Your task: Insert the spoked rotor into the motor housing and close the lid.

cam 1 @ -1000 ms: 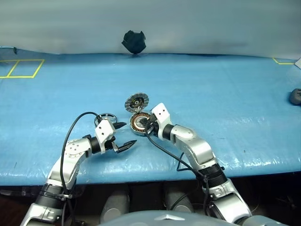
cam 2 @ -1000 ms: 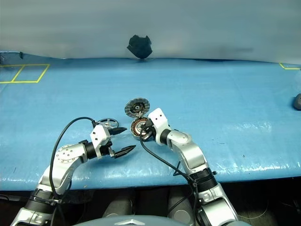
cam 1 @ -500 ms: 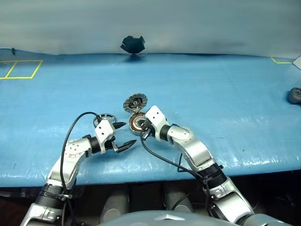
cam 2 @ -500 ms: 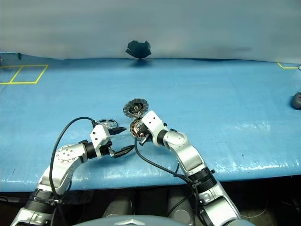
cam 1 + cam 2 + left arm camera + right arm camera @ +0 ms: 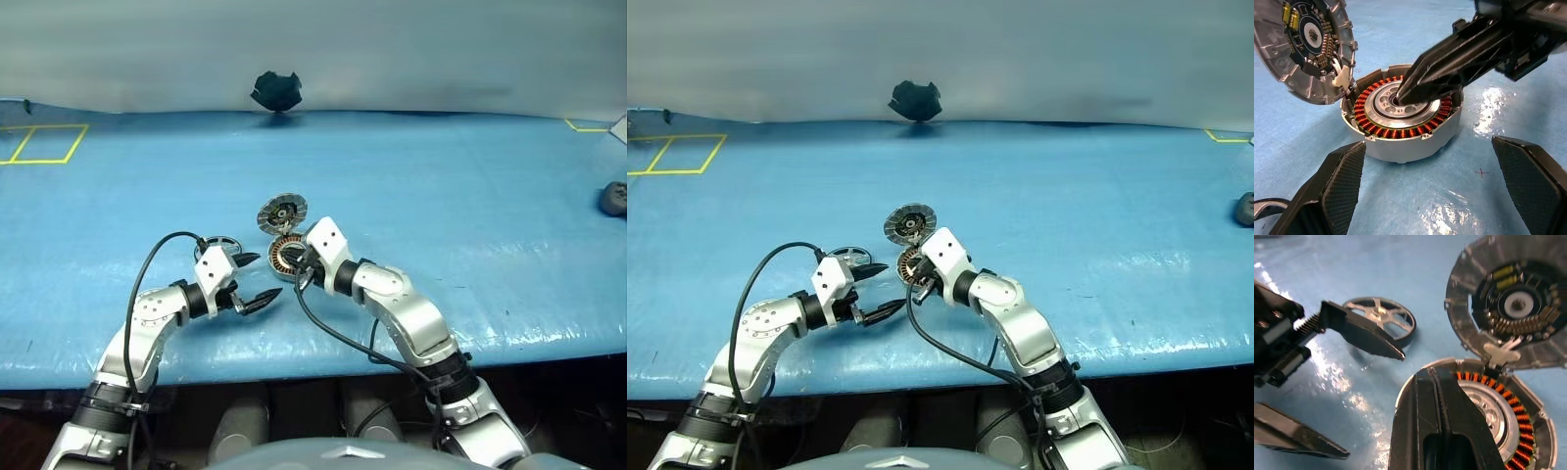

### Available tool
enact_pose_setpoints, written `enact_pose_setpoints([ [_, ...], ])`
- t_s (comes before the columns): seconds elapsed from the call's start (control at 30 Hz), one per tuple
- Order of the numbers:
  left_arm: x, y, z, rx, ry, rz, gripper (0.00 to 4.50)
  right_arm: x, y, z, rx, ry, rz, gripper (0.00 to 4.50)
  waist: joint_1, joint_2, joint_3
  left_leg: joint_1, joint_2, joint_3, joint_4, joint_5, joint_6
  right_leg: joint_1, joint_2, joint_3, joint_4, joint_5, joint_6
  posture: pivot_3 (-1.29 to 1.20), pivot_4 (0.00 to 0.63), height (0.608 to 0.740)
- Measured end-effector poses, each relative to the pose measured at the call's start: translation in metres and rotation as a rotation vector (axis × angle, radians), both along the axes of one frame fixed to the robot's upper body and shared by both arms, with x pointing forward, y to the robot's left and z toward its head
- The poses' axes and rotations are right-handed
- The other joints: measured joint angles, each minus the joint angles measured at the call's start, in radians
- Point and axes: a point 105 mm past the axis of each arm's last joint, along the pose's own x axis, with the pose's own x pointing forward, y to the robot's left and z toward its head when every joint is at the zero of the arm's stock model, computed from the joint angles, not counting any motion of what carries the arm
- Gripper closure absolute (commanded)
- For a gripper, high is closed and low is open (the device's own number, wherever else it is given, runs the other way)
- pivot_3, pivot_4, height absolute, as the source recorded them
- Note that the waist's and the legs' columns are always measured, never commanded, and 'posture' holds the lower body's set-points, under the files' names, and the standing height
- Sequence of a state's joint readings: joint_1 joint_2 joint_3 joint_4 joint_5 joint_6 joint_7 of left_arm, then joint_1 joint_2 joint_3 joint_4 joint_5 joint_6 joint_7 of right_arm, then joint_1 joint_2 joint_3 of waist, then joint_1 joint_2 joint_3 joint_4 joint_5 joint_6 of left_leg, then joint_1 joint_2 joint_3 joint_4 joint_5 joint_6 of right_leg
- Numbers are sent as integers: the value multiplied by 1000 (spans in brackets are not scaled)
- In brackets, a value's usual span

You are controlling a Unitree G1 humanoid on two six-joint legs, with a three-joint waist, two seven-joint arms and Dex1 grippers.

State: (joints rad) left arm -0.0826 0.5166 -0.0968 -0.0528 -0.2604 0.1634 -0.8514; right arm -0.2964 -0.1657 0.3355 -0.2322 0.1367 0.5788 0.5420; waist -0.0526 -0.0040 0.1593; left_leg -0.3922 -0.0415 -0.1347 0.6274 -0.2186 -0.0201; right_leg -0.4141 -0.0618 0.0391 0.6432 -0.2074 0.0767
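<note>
Right gripper [image 5: 1400, 95], clenched empty, is held over the hub of the motor housing [image 5: 1400, 122], lid [image 5: 1300, 46] hinged up; the housing may be knocked away from the spoked rotor [image 5: 1382, 319] lying beside the spread-open left gripper [image 5: 256, 282].

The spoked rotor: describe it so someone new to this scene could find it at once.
On the blue table, look to the robot's left of the open motor housing, just beyond the left claw. The spoked rotor lies flat there: a thin dark ring with a few silver spokes, with no copper windings.
</note>
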Motion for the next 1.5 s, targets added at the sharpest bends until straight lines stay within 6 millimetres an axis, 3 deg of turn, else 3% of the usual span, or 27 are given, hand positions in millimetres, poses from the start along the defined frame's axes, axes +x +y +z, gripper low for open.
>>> enact_pose_setpoints([
  [0.27,5,12,10,2,3,38,0,-7,-29,-9,-21,28,-60,4475,2,0,0,0,0,0,0,0,0,0,0,0,0,0,0,0,150,740],
  [0.5,9,17,31,7,2,69,0,-12,-52,-14,-55,34,-104,4475,2,0,0,0,0,0,0,0,0,0,0,0,0,0,0,0,150,740],
  [0.63,17,29,39,58,-24,123,0,-11,-54,-14,-51,36,-117,4475,2,-1,0,0,0,1,0,0,0,0,0,0,0,0,0,0,150,740],
  [0.77,24,47,54,220,-88,127,0,-11,-53,-14,-48,36,-121,4475,4,-2,1,-1,0,1,0,0,0,-1,0,0,-1,0,-1,0,150,740],
  [0.93,36,42,93,395,-224,35,0,-13,-45,-16,-41,42,-102,4475,13,-3,2,-1,0,1,0,0,0,-1,0,0,-1,0,0,0,150,740],
  [1.03,43,42,102,523,-242,5,0,-12,-44,-16,-43,42,-104,4475,13,-3,3,-1,0,1,-1,0,0,-1,0,0,-1,0,0,0,150,740],
  [1.23,58,50,99,815,-196,-68,0,-11,-46,-18,-51,43,-108,4475,8,-4,4,-1,0,1,-1,0,0,-1,1,0,-1,0,0,0,150,740],
  [1.37,61,44,100,894,-203,-130,0,-11,-49,-18,-63,42,-108,4475,4,-5,5,-2,0,1,-1,0,0,-2,1,0,-1,0,0,0,150,740],
  [1.5,59,47,92,937,-165,-171,927,-11,-50,-19,-70,43,-107,4500,-3,-6,6,-2,0,1,-1,0,0,-2,1,0,-1,-1,0,0,150,740],
])
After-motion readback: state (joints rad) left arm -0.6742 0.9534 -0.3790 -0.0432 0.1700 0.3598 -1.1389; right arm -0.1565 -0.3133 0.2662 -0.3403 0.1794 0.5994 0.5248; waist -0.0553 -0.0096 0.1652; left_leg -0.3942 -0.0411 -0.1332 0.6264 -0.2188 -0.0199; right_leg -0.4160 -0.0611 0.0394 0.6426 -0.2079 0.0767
